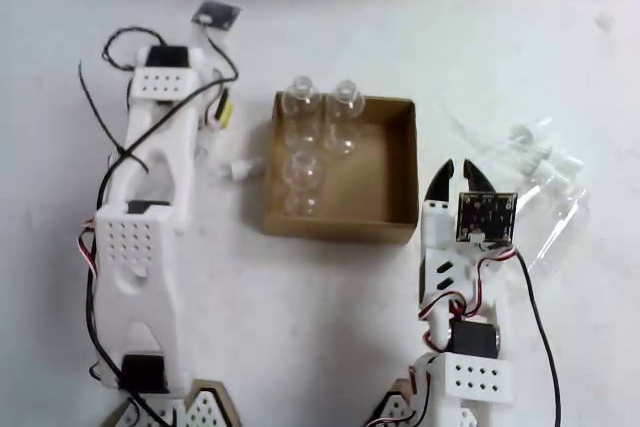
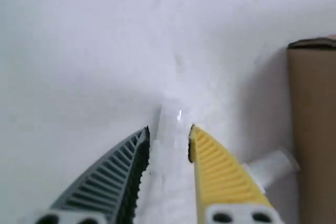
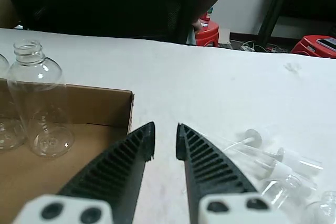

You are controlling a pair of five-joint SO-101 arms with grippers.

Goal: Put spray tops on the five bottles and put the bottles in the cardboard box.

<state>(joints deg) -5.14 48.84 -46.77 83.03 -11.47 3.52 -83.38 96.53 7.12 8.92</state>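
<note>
Left end effector [image 2: 169, 128] open near a white spray top [image 2: 170, 113] beside the cardboard box [image 1: 340, 224]; right end effector [image 3: 165, 125] slightly apart, empty, between box and loose bottles [image 1: 555, 212]

High view downward, wrist views low — cardboard box [image 1: 340, 228] shared

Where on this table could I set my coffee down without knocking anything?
Bare table lies beyond the cardboard box, and there is a near patch in front of it. Crowded: right of the box, where the right gripper sits beside loose bottles and spray tops.
</note>
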